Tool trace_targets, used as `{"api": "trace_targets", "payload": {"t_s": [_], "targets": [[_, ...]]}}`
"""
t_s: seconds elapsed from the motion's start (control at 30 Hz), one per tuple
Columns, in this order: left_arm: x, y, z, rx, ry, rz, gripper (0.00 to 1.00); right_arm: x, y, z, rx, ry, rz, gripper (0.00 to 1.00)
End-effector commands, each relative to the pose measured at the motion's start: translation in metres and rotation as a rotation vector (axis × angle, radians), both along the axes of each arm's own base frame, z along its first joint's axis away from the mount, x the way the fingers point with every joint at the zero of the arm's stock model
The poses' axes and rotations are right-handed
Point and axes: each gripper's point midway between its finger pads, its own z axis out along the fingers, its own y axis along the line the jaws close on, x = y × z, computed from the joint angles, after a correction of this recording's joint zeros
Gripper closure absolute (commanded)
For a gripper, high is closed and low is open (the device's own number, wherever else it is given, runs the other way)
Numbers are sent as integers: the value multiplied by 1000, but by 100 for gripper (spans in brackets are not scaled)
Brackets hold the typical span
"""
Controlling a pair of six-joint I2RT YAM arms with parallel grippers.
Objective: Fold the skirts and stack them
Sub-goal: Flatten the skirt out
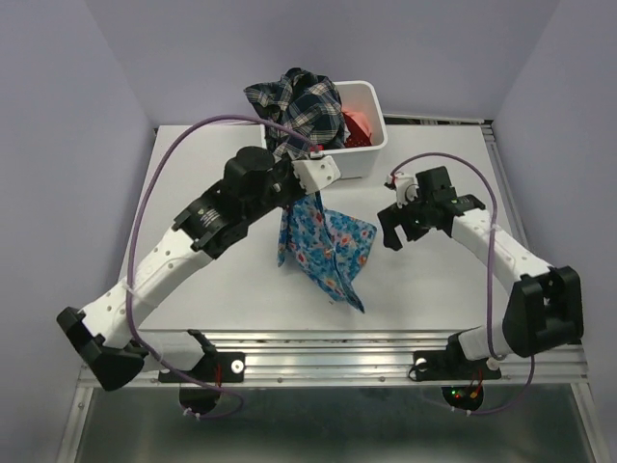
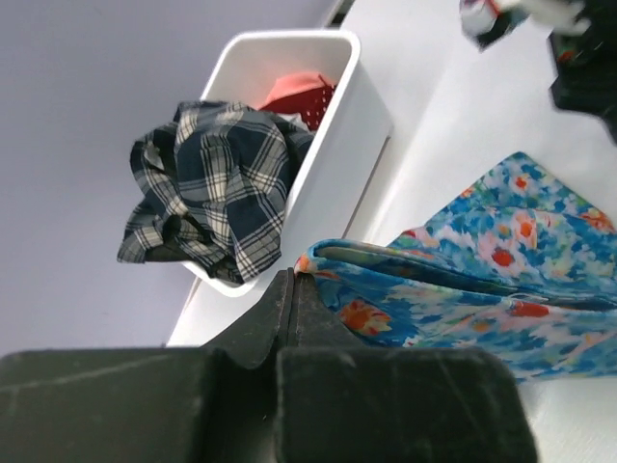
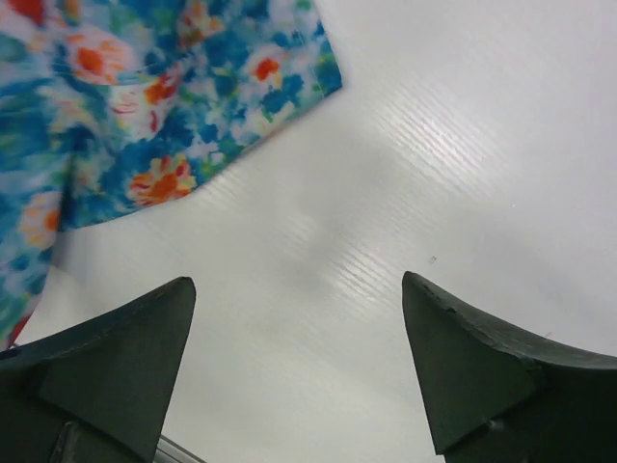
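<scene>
The white bin (image 1: 362, 162) stands at the far edge of the desk (image 1: 193, 203) and serves as the marker for everything else. A dark plaid skirt (image 1: 294, 108) is heaped over the bin's left rim and spills partly outside it, and a coral-red skirt (image 1: 359, 125) lies inside, toward the bin's right half.

Just in front of the bin, on its near side, is the bright blue flowered skirt (image 1: 326, 246). The left fingers (image 2: 289, 309) are pressed tight together on a hemmed edge of this skirt, close below the bin's front wall, and the cloth falls away from that pinch toward the arms' bases in a loose, creased sheet. Its lowest point seems to rest on the desk, though the top view does not make this certain.

The right fingers (image 3: 106, 376) are in front of the bin and off to its right, spread wide with nothing between them. They point down at bare desk, and one corner of the blue skirt lies just beyond their tips, not touching them. In the left wrist view the bin appears tilted, with the plaid cloth bunched over its nearer wall.
</scene>
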Motion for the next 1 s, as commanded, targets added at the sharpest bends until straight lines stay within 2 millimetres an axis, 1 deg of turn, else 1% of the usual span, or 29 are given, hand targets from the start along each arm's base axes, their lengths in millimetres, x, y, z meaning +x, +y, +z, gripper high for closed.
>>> {"api": "trace_targets", "payload": {"t_s": [0.0, 0.03, 0.07, 0.1, 0.13, 0.2, 0.23, 0.27, 0.37, 0.4, 0.47, 0.5, 0.57, 0.6, 0.7, 0.73, 0.83, 0.9, 0.97], "targets": [[31, -2, 14, -14, -20, 111, 100, -9, 20, 50, 117, -154, 183, 3], [33, -2, 10, 2, -2, 121, 100, -21, 21, 52, 134, -165, 215, 0], [39, -7, 10, 8, 5, 130, 100, -31, 27, 54, 168, -158, 266, 0], [42, -7, 5, 23, 22, 138, 100, -39, 28, 53, 183, -146, 285, 0], [48, -10, 4, 26, 30, 150, 100, -51, 28, 49, 193, -128, 303, 0], [54, -10, 0, 33, 44, 169, 100, -69, 31, 48, 226, -115, 369, 0], [59, -12, -6, 42, 57, 173, 100, -78, 32, 51, 241, -115, 389, 0], [62, -11, -3, 36, 59, 180, 100, -91, 35, 50, 269, -89, 427, 0], [69, -11, -8, 43, 72, 196, 100, -108, 38, 53, 311, -79, 467, 1], [72, -10, -7, 40, 71, 199, 100, -114, 42, 53, 305, -84, 494, 1], [73, -10, -8, 39, 70, 201, 100, -114, 45, 48, 290, -94, 512, 0], [74, -11, -7, 35, 69, 198, 100, -113, 44, 37, 267, -79, 524, 0], [75, -9, -5, 32, 66, 202, 100, -111, 47, 26, 251, -52, 549, 0], [75, -9, -5, 40, 64, 203, 100, -110, 52, 18, 259, -8, 566, 0], [76, -4, -5, 48, 54, 222, 100, -101, 58, 8, 272, 21, 558, 0], [77, -2, -5, 51, 50, 227, 100, -98, 63, 2, 275, 32, 570, 0], [76, 1, -5, 49, 50, 230, 100, -95, 73, -1, 307, 59, 589, 0], [76, 3, -5, 47, 47, 236, 100, -96, 84, -6, 326, 93, 615, 0], [76, 6, -5, 44, 47, 243, 100, -95, 91, -10, 335, 113, 615, 3]]}}
